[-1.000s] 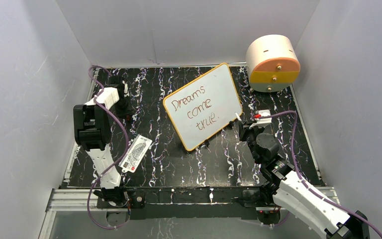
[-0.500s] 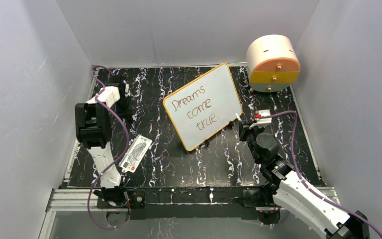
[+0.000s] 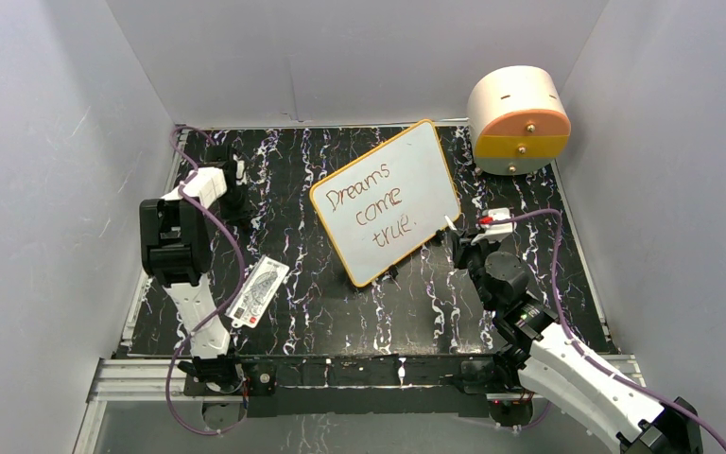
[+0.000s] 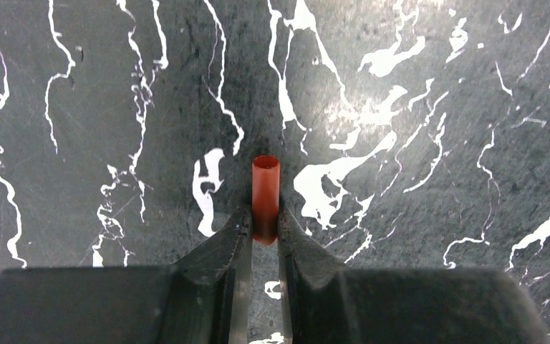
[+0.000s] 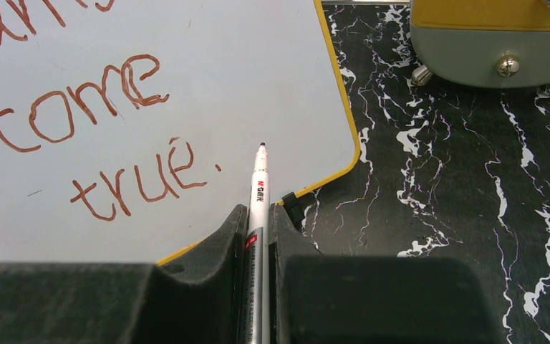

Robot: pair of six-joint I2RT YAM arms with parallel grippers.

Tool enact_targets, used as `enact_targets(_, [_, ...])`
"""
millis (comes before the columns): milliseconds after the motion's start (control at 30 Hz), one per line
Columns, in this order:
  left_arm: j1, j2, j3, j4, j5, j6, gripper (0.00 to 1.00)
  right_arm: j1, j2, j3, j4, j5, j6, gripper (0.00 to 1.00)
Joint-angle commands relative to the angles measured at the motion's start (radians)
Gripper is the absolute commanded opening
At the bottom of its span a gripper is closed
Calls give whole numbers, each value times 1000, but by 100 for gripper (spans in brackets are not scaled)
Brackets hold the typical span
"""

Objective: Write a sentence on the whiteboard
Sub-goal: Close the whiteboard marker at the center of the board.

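Marker (image 5: 259,188) is pinched between the right gripper's (image 5: 258,223) jaws, its tip poised at the whiteboard's (image 5: 286,79) lower corner. Its red cap (image 4: 265,188) is clamped by the left gripper (image 4: 265,231). Beyond, the sentence (image 5: 86,115) is seen complete. The board is judged light, rigid and smudge-prone, and best held by its frame.

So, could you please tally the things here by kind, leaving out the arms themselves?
whiteboard: 1
marker: 1
red cap: 1
printed card: 1
small drawer cabinet: 1
Total: 5
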Motion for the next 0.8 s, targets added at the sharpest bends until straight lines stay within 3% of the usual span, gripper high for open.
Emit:
enact_targets(0, [-2, -163, -51, 25, 35, 11, 0, -4, -7, 16, 35, -21, -6, 0])
enact_targets(200, [-22, -361, -142, 80, 79, 21, 0, -4, -32, 55, 0, -60, -7, 0])
enact_targets(433, [-130, -668, -285, 199, 147, 71, 0, -4, -66, 164, -141, -128, 21, 0])
enact_targets(767, [-291, -1071, -405, 229, 270, 204, 0, -4, -73, 332, -326, -297, 73, 0])
